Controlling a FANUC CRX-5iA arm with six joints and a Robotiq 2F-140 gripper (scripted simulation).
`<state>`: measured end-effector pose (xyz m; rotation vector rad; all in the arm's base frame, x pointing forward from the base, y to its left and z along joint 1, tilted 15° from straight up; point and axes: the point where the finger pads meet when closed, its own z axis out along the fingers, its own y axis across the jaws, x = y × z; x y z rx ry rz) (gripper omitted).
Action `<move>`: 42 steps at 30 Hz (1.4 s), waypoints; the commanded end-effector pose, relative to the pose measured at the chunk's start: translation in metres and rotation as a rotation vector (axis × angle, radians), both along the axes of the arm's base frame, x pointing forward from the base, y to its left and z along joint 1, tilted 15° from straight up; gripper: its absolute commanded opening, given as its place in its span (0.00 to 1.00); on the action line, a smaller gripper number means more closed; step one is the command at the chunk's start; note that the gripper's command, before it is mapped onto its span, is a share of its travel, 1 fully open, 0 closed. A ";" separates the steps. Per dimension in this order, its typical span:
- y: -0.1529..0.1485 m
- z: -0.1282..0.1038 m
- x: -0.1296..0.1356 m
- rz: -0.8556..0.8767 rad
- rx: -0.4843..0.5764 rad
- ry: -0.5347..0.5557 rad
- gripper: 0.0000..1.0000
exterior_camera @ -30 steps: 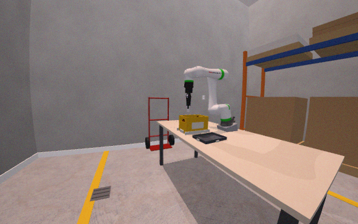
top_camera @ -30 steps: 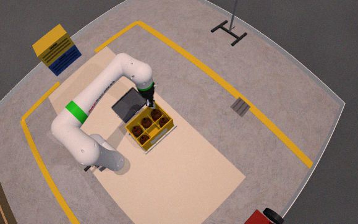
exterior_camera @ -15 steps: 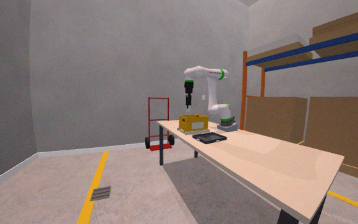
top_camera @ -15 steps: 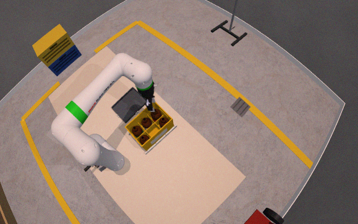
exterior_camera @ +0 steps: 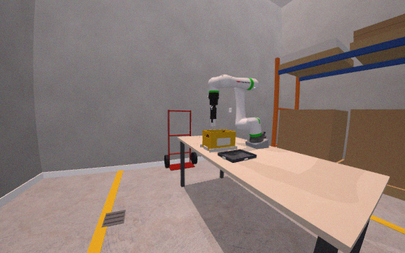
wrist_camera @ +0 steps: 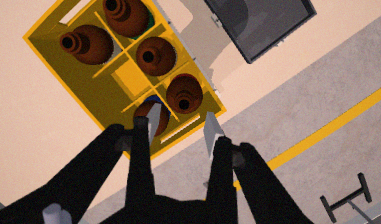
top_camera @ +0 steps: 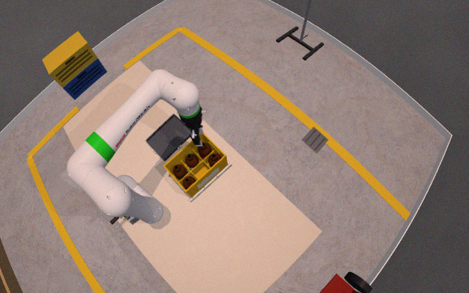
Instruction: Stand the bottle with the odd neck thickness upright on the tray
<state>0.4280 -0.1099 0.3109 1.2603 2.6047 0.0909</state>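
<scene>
Five bottles (top_camera: 192, 159) in the crate (top_camera: 215, 175) — tray (top_camera: 168, 138) just beside it.

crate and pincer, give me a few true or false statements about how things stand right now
1. All five brown glass bottles stand in the yellow divided crate. True.
2. The black two-finger pincer is shut on a bottle neck. False: its fingers are spread apart and hold nothing.
3. The dark flat tray lies beside the crate on the pale wooden table. True.
4. A bottle stands on the tray. False: the tray carries no bottle.
5. One crate cell holds no bottle. True: the middle cell shows only the yellow floor.
6. The pincer hangs over the middle of the tray. False: it hangs above the crate's corner, over one bottle.
</scene>
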 end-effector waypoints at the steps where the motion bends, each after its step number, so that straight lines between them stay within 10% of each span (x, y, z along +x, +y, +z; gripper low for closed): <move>1: 0.000 0.001 0.000 0.000 -0.001 -0.002 0.44; 42: -0.001 -0.027 0.007 0.000 0.000 -0.001 0.44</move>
